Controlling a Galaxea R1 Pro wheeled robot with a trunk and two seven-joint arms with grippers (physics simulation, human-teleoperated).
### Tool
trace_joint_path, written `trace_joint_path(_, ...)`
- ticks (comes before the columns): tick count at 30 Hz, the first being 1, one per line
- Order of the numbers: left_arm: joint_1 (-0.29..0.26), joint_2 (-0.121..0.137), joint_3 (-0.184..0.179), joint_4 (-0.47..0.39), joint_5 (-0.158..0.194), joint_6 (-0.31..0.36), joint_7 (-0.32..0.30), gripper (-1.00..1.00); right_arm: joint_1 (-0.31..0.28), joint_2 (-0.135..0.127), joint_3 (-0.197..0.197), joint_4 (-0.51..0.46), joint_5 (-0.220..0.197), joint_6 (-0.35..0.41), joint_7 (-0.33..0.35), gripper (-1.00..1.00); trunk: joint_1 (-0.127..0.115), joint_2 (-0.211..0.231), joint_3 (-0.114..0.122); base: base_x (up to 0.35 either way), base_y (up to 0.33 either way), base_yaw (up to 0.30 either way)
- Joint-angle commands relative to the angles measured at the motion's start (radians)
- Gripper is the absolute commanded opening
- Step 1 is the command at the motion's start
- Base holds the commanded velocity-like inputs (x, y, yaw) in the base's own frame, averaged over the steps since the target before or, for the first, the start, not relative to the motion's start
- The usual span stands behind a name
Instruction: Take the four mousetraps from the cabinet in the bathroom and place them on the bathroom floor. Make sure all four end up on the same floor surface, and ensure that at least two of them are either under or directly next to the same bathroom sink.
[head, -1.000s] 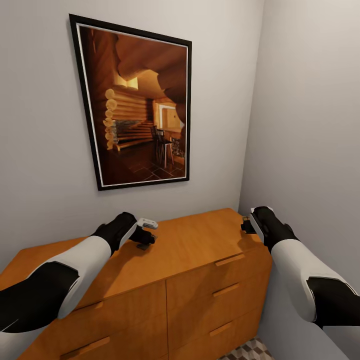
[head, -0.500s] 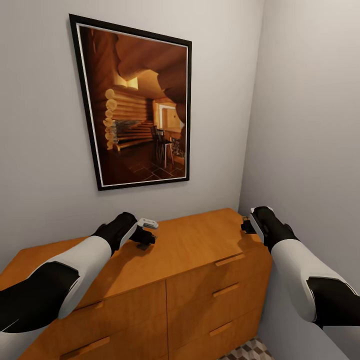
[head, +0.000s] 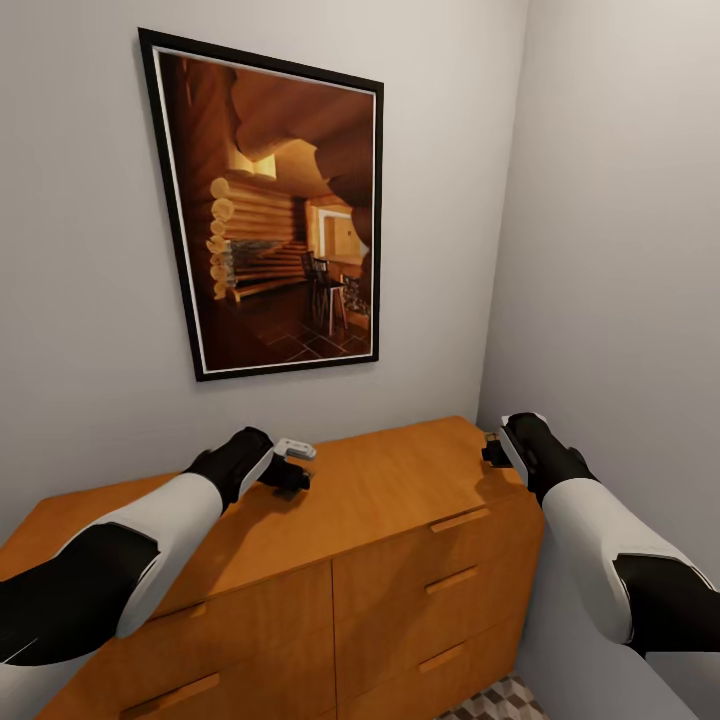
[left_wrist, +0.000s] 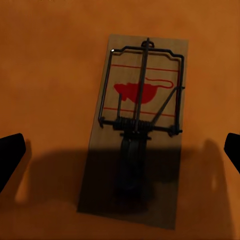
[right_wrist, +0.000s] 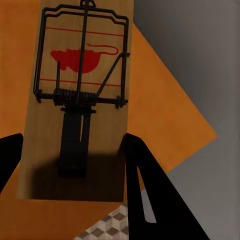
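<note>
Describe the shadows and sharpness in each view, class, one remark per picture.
Head view: even, soft light, with a dark shadow under the left gripper on the cabinet. Left wrist view: dim, a broad shadow across the near half of the mousetrap, fingertips mere black shapes. Right wrist view: brighter, with shadow at the near end of its mousetrap.

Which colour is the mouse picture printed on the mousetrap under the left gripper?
Red, on the pale wooden mousetrap; the left wrist view shows it best.
</note>
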Motion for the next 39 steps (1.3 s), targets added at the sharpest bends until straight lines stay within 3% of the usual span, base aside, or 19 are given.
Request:
trace_joint_path(1,-0.001,0.001,-0.008,0.003,0.009,0.001,0.000,1.00,-0.001,0.001,-0.005,-0.001,0.007,0.004,0.004,-1.00,0.000,-0.001,-0.001,0.000,0.000,0.000)
trace_joint_path(39,-0.001,-0.012,-0.008,0.076,0.010,-0.034,-0.002,1.00,-0.001,0.001,-0.005,-0.001,0.007,0.004,0.004,-1.00,0.000,-0.001,-0.001,0.000,0.000,0.000)
